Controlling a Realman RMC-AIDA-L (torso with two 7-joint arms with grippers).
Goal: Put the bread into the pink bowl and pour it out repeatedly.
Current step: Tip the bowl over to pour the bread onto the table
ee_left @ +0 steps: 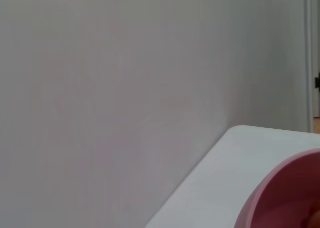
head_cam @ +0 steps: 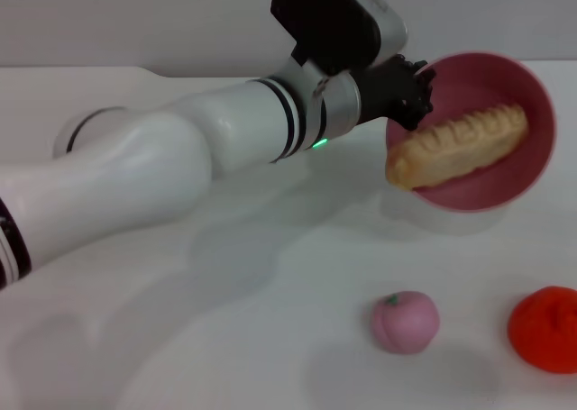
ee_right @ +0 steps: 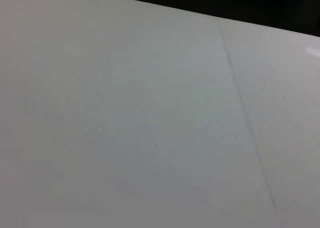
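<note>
One white table [head_cam: 225, 320], pale wall [ee_left: 100, 87] behind.

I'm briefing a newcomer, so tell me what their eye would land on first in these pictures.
First, the pink bowl at the far right of the table, tipped toward the camera, with the bread lying across it, one end over the rim. Next, the big white left arm reaching across, its end effector at the bowl's rim. Nearer, a pink peach-like ball and an orange toy fruit.
</note>
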